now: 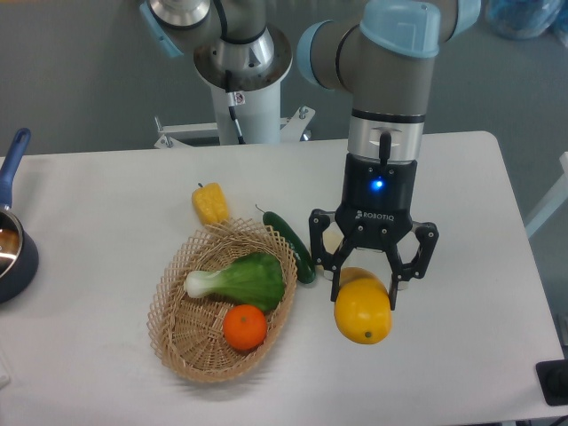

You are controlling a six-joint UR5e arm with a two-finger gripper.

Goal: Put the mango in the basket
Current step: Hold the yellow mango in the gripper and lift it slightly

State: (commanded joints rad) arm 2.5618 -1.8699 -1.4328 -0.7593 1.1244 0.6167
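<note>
The mango (362, 312) is a smooth yellow-orange oval to the right of the basket (177, 342). My gripper (365, 293) points down at a slant over the mango's far end, with one finger on each side pressed against the fruit, so it is shut on the mango. The fingertips hide only the mango's sides. The tan wicker basket lies left of centre and holds a round orange (244, 327) and a leafy green vegetable (244, 280). About a hand's width of table separates the mango from the basket's right rim.
A dark green cucumber (291, 245) lies between the basket and my gripper. A yellow pepper sits just behind the basket. A dark blue pot (12, 253) with a handle stands at the left edge. The robot base (241, 80) rises at the back.
</note>
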